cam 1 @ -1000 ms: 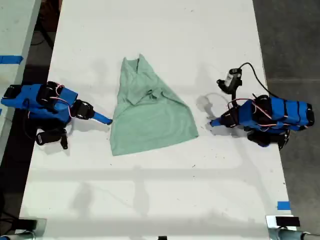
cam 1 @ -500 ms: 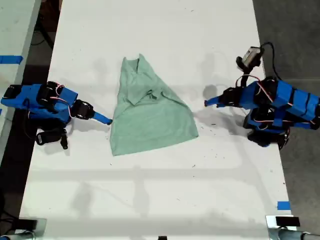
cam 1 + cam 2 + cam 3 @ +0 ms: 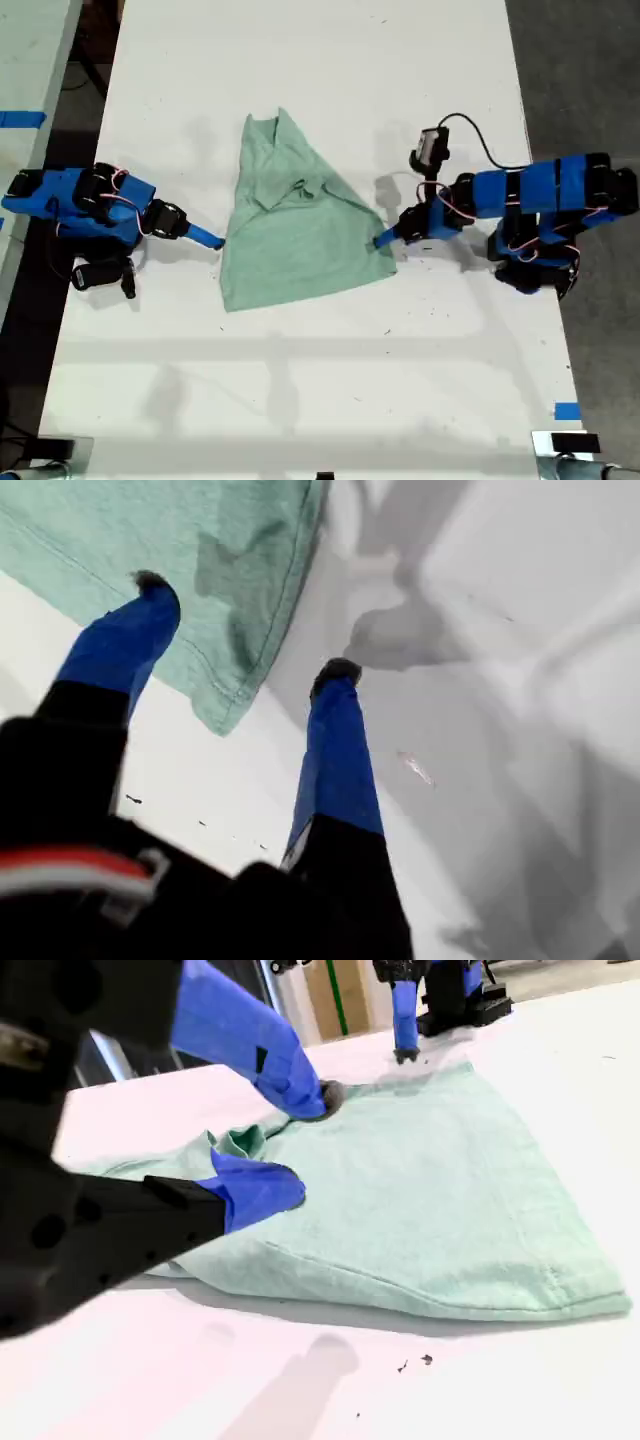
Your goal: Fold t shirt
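— What is seen at the exterior view's left?
— My second claw (image 3: 212, 239) is seen low on the counter (image 3: 300, 390), just beside the shirt's edge. In its wrist view the jaws are parted a little and nothing is gripped; the fabric is spread beyond them.

— Where is the shirt (image 3: 300, 235) found?
— It is laid flat at the counter's middle, wrinkled, narrow at the far end and wide at the near end, with a fold across its upper part. It lies between the two arms.

— And at the exterior view's right?
— My first claw (image 3: 383, 240) is reached out to the shirt's corner. Its jaws are spread wide: one finger (image 3: 135, 630) is seen over the fabric, the other (image 3: 335, 740) over bare counter. Nothing is held.
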### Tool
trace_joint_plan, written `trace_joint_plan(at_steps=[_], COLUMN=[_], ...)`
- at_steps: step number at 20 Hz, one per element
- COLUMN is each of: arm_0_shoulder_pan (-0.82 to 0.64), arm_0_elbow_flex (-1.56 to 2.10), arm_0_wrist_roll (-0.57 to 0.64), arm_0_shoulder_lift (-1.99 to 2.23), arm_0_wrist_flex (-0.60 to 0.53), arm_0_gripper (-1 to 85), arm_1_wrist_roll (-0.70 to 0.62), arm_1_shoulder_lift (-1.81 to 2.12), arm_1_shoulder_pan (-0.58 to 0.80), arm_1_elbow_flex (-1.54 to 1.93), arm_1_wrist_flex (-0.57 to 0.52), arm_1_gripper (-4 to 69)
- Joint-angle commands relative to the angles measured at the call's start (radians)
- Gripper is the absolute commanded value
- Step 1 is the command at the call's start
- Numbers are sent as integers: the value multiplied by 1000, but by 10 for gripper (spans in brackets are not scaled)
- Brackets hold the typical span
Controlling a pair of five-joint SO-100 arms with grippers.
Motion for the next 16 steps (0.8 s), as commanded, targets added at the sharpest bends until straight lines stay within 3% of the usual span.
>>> trace_joint_plan(at_steps=[1,4,7,9,13,16], arm_0_shoulder_pan=[2,2,0,0,0,0], arm_0_elbow_flex=[41,41,41,41,41,41], arm_0_wrist_roll=[5,5,5,5,5,5], arm_0_shoulder_lift=[11,11,11,11,11,11], arm_0_wrist_flex=[-14,-14,-14,-14,-14,-14], arm_0_gripper=[104,104,104,104,104,104], arm_1_wrist_roll=[34,38,6,0,28,74], arm_1_shoulder_lift=[-109,-218,-255,-253,-129,192], arm_1_shoulder_pan=[-55,-80,-55,-35,-23,-12], arm_1_elbow_flex=[-75,-98,-178,-229,-216,-66], arm_1_wrist_flex=[-141,-221,-176,-107,52,144], arm_1_gripper=[249,186,184,12,12,12])
